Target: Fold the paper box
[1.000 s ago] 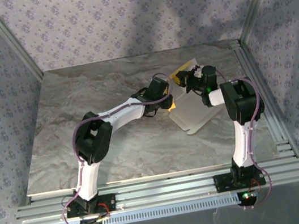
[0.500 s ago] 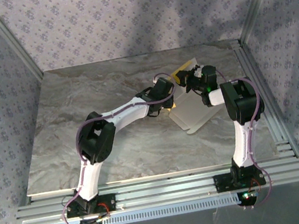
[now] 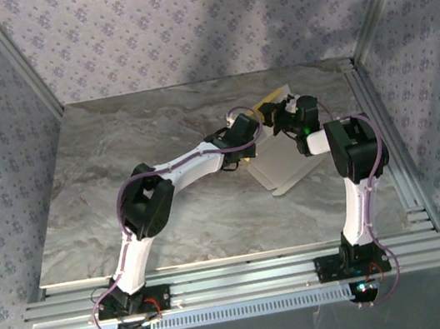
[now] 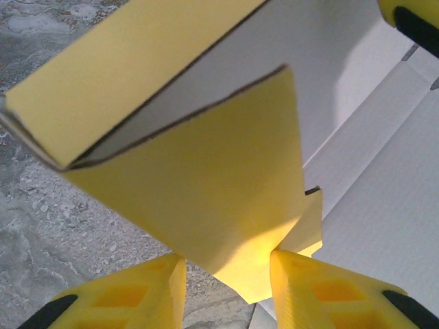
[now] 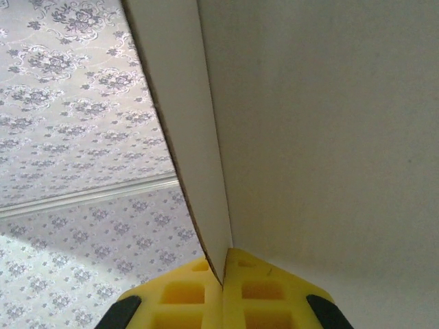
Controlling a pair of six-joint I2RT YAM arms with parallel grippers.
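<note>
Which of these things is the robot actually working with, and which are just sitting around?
In the job: paper box; left gripper, open, a yellow flap tip between its fingers; right gripper, shut on the box's card edge.
Just there: marble table; patterned walls; metal frame rails.

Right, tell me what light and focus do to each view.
Top view: sharp, with a broad shadow on the back wall. Left wrist: the box has its yellow flap shaded, glowing at the tip. Right wrist: uneven light, the card dim and the wall brighter, no glare.

Paper box (image 3: 289, 171) partly on marbled table (image 3: 123, 189)
</note>
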